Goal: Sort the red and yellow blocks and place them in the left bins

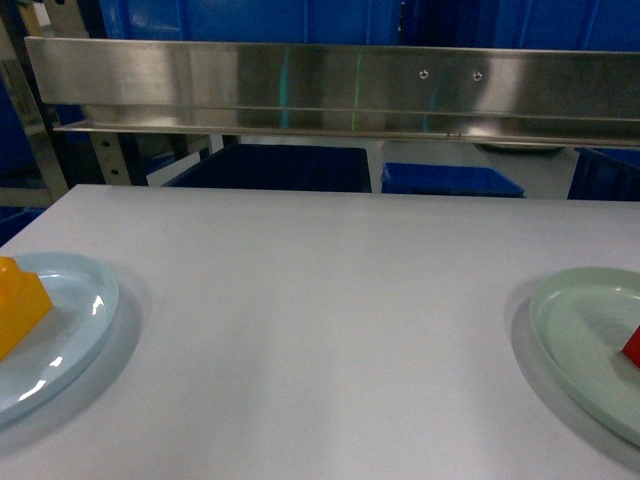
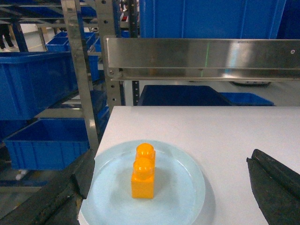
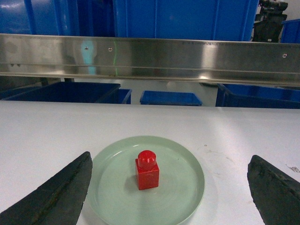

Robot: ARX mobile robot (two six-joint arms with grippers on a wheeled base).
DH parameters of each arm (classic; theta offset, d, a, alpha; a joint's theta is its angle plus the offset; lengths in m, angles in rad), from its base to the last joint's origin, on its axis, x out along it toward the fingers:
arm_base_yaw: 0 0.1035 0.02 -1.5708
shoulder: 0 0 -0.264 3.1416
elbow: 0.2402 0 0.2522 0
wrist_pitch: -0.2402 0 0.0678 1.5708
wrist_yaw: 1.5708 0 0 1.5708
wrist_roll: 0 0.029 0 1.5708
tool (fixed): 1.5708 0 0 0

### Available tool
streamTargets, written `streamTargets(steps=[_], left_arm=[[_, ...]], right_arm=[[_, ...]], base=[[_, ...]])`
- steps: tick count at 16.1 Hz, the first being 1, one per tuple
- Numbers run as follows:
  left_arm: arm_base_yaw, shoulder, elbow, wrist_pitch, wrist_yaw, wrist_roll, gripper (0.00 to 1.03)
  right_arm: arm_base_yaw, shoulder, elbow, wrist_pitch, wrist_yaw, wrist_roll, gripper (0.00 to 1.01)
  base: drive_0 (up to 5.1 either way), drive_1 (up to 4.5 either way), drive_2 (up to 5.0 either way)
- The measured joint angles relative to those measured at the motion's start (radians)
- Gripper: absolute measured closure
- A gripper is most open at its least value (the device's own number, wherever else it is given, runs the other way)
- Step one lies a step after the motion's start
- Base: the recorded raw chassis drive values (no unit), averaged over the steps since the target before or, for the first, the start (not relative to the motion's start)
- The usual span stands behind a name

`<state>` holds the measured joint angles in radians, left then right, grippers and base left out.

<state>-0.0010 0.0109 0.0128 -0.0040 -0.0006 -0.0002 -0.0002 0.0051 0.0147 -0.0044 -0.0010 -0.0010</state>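
My left gripper (image 2: 166, 197) hangs released above the pale blue plate (image 2: 187, 187), its two dark fingers (image 2: 276, 180) spread wide to either side and touching nothing. On that plate the orange-yellow block (image 2: 142, 178) stands upright with two round studs on top, lying a little left of the plate's middle. The plate sits at the table's (image 1: 320, 300) left edge, near its front corner.

My right gripper (image 3: 171, 192) is just as slack, fingers (image 3: 56, 194) parted well clear of the pale green plate (image 3: 187, 187) below. The red block (image 3: 147, 170) stands upright at that plate's centre, a single stud on top. This plate rests toward the table's right edge.

Between the two plates runs bare white tabletop. Past the far edge a long stainless steel rail (image 1: 330, 90) crosses at height, with dark blue bins (image 1: 450, 180) on the floor behind and below it. Off the left edge stands a metal rack (image 2: 79, 70) carrying more blue bins (image 2: 33, 84), one on a shelf and another lower down.
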Motion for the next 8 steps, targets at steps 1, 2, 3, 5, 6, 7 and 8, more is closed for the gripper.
streamTargets(steps=[1, 2, 3, 5, 6, 7, 8], left_arm=[[0.0, 0.0, 0.0, 0.0, 0.0, 0.0, 0.05], [0.0, 0.0, 0.0, 0.0, 0.0, 0.0, 0.05], [0.0, 0.0, 0.0, 0.0, 0.0, 0.0, 0.05], [0.0, 0.0, 0.0, 0.0, 0.0, 0.0, 0.05], [0.0, 0.0, 0.0, 0.0, 0.0, 0.0, 0.05], [0.0, 0.0, 0.0, 0.0, 0.0, 0.0, 0.05], [0.0, 0.0, 0.0, 0.0, 0.0, 0.0, 0.05]], right_arm=[[0.0, 0.0, 0.0, 0.0, 0.0, 0.0, 0.03], [0.0, 0.0, 0.0, 0.0, 0.0, 0.0, 0.03], [0.0, 0.0, 0.0, 0.0, 0.0, 0.0, 0.03], [0.0, 0.0, 0.0, 0.0, 0.0, 0.0, 0.03], [0.0, 0.0, 0.0, 0.0, 0.0, 0.0, 0.03], [0.0, 0.0, 0.0, 0.0, 0.0, 0.0, 0.03], [0.0, 0.0, 0.0, 0.0, 0.0, 0.0, 0.03]], base=[[0.0, 0.0, 0.0], [0.0, 0.0, 0.0], [0.0, 0.0, 0.0], [0.0, 0.0, 0.0], [0.0, 0.0, 0.0], [0.0, 0.0, 0.0], [0.0, 0.0, 0.0]])
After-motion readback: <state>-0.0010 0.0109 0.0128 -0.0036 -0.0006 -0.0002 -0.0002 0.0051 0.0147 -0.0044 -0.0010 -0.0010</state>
